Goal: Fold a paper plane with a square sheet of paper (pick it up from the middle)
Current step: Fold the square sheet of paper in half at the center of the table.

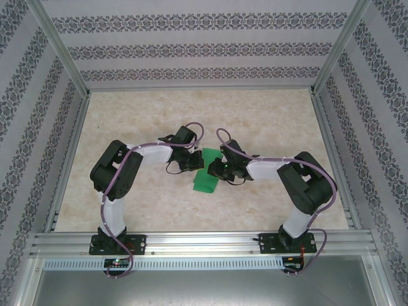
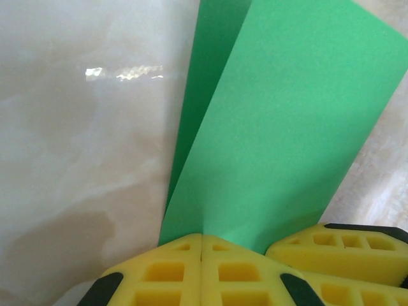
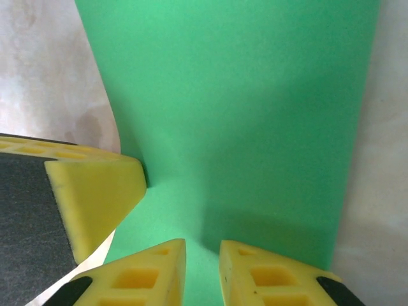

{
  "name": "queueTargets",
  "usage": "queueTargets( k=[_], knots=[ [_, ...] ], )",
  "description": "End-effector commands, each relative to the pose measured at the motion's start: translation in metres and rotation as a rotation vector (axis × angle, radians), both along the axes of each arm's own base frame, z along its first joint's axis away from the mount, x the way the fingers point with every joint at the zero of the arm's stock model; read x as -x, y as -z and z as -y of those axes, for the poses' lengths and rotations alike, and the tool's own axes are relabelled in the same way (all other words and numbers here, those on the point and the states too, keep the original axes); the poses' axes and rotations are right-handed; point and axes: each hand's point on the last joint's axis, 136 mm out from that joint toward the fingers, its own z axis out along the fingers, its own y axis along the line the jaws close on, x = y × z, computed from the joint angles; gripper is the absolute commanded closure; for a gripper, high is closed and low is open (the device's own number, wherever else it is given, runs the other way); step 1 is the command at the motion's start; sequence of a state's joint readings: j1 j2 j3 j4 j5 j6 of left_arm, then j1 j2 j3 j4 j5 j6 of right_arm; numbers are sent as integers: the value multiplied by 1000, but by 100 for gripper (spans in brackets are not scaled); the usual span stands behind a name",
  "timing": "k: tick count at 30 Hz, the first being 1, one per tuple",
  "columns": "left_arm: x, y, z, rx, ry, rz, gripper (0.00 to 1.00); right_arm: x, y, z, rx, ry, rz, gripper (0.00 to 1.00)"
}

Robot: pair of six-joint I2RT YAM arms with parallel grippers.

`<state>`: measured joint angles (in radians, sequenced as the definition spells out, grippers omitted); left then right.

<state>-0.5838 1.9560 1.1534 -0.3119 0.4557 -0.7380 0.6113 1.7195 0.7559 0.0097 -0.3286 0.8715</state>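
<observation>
Folded sheet (image 1: 207,175) at table (image 1: 268,115) centre. Left gripper (image 2: 201,255) clamped on its edge; right gripper (image 3: 203,268) nearly closed, grip undetermined. Light, limp, easily creased: pinch edges.

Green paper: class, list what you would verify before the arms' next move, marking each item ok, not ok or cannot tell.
1. Paper lies on the table between both arms: ok.
2. Left tool is shut, its tips touching the paper's edge: ok.
3. Left tool is actually pinching the paper: cannot tell.
4. Right tool is over the paper, jaws a narrow gap apart, holding nothing: ok.
5. Pointed plane shape is finished: not ok; it is a folded strip, two layers showing in the left wrist view.
6. The two tools are apart from each other: cannot tell; they are very close.
</observation>
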Motion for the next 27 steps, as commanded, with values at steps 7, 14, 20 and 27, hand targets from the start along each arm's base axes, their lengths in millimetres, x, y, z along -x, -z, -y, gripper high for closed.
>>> queueTargets(
  k=[7, 14, 20, 27],
  knots=[
    [16, 29, -10, -91, 23, -65, 94, 7, 2, 3, -48, -21, 26, 74],
    [17, 28, -10, -92, 27, -65, 94, 9, -29, -6, -127, -52, 91, 74],
    [18, 28, -11, -96, 29, -68, 94, 22, -4, -4, -157, -34, 37, 75],
    [18, 27, -11, -99, 33, -63, 94, 32, 12, 5, -128, -24, 1, 75]
  ],
)
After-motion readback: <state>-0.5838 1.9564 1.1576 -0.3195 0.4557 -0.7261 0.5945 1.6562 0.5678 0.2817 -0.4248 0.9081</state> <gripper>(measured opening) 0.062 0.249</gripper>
